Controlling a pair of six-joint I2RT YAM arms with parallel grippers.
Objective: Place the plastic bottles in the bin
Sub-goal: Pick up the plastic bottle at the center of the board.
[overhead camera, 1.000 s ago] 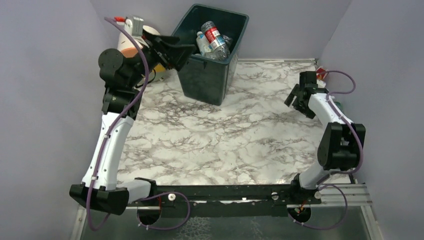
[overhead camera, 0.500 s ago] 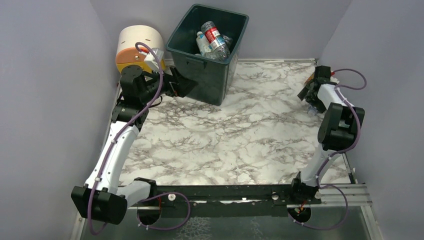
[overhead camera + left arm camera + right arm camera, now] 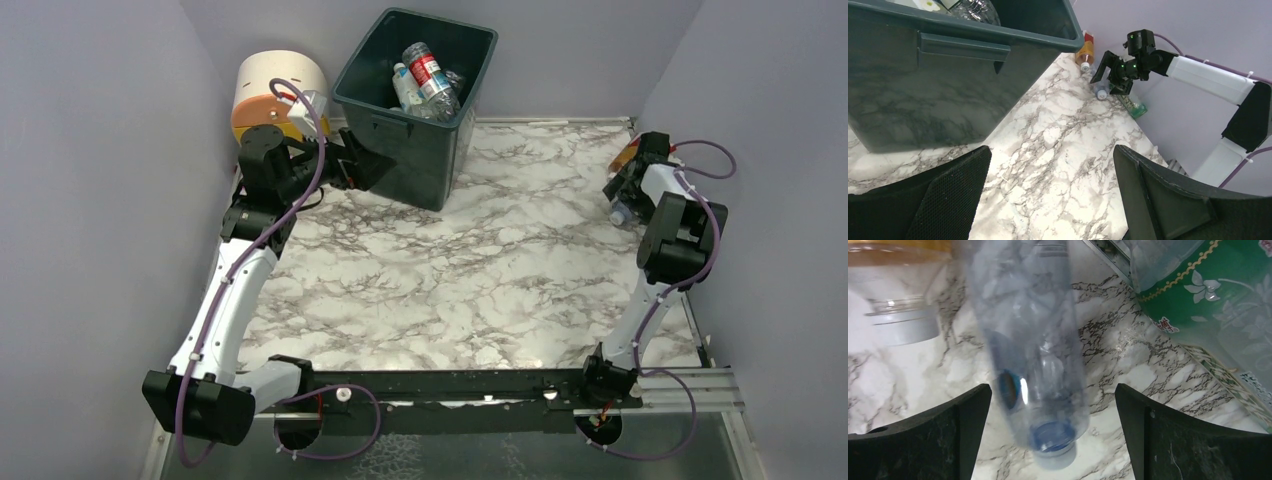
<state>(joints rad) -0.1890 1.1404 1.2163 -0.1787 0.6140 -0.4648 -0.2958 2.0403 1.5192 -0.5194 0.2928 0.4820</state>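
Jaws of right gripper [image 3: 1050, 400] spread wide around clear blue-capped bottle [image 3: 1033, 340] lying on marble table [image 3: 1128, 355], not clamped. Left gripper [image 3: 1050, 160] gaping, empty, beside dark green bin [image 3: 923, 90] holding several bottles [image 3: 428, 72].

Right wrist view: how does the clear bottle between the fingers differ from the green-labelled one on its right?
The clear bottle is see-through with a blue cap showing; the green-labelled bottle wears a floral label, cap out of frame. The clear bottle lies between the open fingers; the green-labelled bottle lies outside them. Both rest on the marble table.
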